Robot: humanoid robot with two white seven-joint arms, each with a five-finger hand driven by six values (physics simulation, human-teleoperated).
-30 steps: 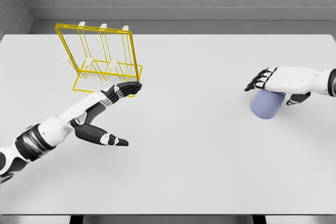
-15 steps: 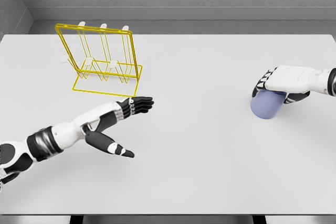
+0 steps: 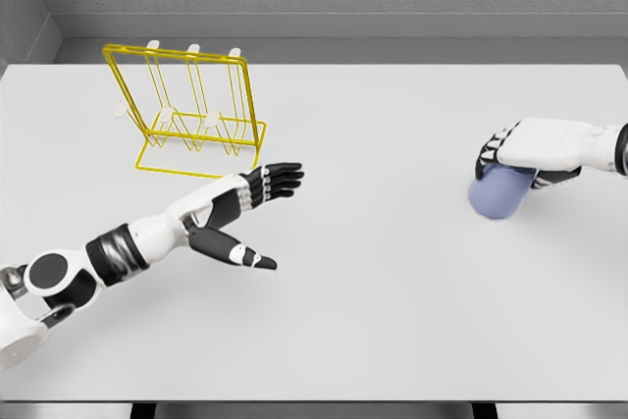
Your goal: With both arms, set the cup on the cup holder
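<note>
Here the right hand [image 3: 520, 149] curls over the blue cup [image 3: 498, 193] at three o'clock; the left hand [image 3: 250, 198] — fingers spread, empty — hovers just below the yellow cup holder [image 3: 186, 110] at ten o'clock.

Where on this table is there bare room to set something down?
The widest bare patch lies between the left hand and the cup under the right hand. The near edge of the table is bare too. The far left is crowded by the yellow cup holder.
</note>
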